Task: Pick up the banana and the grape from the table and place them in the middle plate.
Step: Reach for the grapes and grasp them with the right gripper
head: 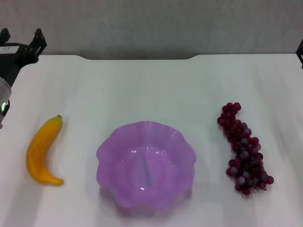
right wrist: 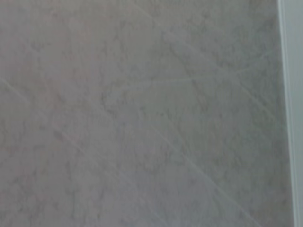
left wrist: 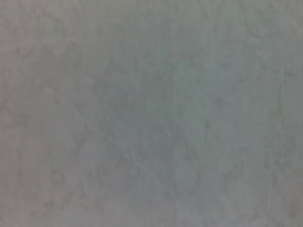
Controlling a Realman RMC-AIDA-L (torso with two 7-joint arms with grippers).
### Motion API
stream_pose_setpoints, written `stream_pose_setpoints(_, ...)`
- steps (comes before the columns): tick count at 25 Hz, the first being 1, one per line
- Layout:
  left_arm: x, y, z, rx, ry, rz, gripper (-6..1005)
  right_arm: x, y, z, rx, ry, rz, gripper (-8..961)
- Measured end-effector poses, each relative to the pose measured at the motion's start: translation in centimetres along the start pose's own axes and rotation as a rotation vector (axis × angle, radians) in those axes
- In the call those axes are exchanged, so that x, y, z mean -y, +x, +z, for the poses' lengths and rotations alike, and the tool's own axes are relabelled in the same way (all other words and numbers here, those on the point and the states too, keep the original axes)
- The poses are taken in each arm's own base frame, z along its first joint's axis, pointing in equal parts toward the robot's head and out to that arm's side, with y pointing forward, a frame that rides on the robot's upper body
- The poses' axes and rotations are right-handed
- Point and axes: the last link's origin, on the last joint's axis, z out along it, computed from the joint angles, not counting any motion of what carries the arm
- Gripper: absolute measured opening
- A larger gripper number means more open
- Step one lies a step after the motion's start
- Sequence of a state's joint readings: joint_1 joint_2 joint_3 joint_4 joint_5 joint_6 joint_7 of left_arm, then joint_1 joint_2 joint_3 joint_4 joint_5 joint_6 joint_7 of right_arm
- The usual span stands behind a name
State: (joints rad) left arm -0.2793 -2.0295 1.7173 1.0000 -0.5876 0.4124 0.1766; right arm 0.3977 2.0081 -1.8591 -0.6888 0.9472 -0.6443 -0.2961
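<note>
1. Well short of the left gripper (head: 21,40), fingers spread and empty, lies the banana (head: 41,152) on the table (head: 142,85).
2. Grapes (head: 242,151) lie to the right of the plate (head: 146,163).
3. Right gripper (head: 300,51): empty; whether open or closed cannot be told.
4. Judgement: nothing picked; reaching for the banana comes next.

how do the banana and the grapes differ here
The banana is one smooth, curved yellow-orange piece; the grapes are a bumpy bunch of many small dark red-purple fruits. The banana lies on the robot's left of the purple plate, the grapes on its right. Both rest on the white table, outside the plate, untouched.
</note>
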Motion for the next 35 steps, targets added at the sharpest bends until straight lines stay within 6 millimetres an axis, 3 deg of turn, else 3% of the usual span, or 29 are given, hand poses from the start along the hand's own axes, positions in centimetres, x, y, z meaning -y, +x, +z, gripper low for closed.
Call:
stream_pose_setpoints(21, 1.1, -0.3, 0.1, 0.019, 0.033, -0.002, 830, -0.4, -0.3, 0.0, 0.013, -0.011, 0.004, 770)
stream_pose_setpoints(35, 1.1, -0.5, 0.2, 0.028, 0.032, 0.006, 830, -4.6, 1.3, 0.3, -0.231, -0.172, 0.091, 768)
